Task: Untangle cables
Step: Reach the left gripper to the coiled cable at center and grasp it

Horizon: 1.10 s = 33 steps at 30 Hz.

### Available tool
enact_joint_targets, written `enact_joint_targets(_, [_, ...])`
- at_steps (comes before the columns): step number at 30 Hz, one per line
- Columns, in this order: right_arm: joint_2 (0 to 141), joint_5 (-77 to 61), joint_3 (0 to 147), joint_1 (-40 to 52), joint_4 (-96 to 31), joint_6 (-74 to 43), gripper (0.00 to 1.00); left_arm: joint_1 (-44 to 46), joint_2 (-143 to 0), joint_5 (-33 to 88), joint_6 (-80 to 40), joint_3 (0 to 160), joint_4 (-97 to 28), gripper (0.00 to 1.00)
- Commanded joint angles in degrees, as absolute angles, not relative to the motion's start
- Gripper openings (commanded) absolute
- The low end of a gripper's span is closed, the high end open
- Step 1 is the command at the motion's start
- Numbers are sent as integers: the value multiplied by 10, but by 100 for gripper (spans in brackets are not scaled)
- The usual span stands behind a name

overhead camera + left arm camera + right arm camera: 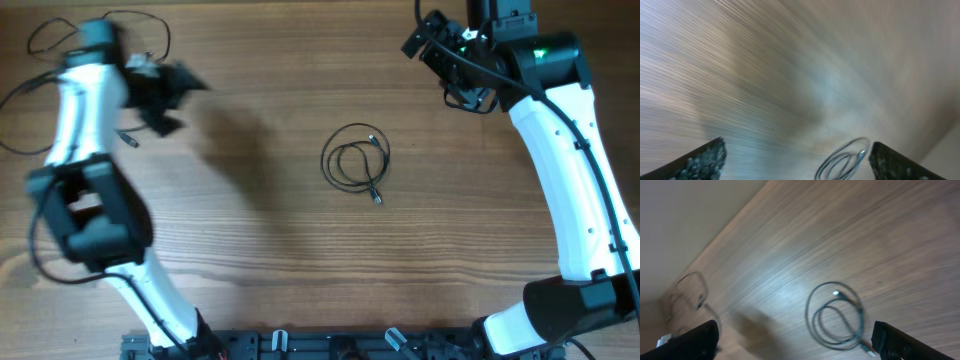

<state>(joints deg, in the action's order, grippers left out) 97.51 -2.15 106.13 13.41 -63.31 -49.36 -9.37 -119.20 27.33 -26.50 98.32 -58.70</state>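
A thin black cable coil [356, 162] with metal-tipped plugs lies on the wooden table's middle. It shows blurred in the left wrist view [845, 161] and in the right wrist view [836, 315]. Loose black strands [60, 40] lie at the far left corner, faint in the right wrist view [690, 287]. My left gripper [165, 92] is blurred, open and empty, up at the far left, well away from the coil. My right gripper [440, 62] is open and empty at the far right, above the table.
The wooden table [300, 250] fills the view. A dark rail [330, 345] runs along the near edge between the arm bases. The table's far edge meets a pale wall in the right wrist view [700, 210].
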Motion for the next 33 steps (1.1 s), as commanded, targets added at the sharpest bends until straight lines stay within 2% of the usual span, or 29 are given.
enact_joint_targets(1, [988, 89, 1056, 117, -662, -495, 100, 42, -1205, 232, -286, 947, -568, 96])
enact_joint_targets(4, [988, 90, 1056, 90, -696, -495, 100, 163, -1234, 198, -297, 947, -543, 90])
enact_joint_targets(8, [988, 90, 1056, 89, -725, -449, 100, 276, -1256, 88, -310, 947, -527, 62])
enact_joint_targets(12, [988, 77, 1056, 90, -730, -450, 100, 305, -1264, 50, -310, 947, -528, 58])
enact_joint_targets(13, [988, 72, 1056, 90, -730, -450, 100, 304, -1264, 45, -309, 947, -527, 51])
enact_joint_targets(18, [988, 72, 1056, 90, -733, -450, 100, 302, -1264, 18, -305, 947, -533, 35])
enact_joint_targets(30, [989, 59, 1056, 90, -731, -450, 100, 321, -1265, 18, -303, 910, -496, 27])
enact_joint_targets(33, [989, 59, 1056, 90, -731, -450, 100, 321, -1266, 18, -303, 896, -486, 19])
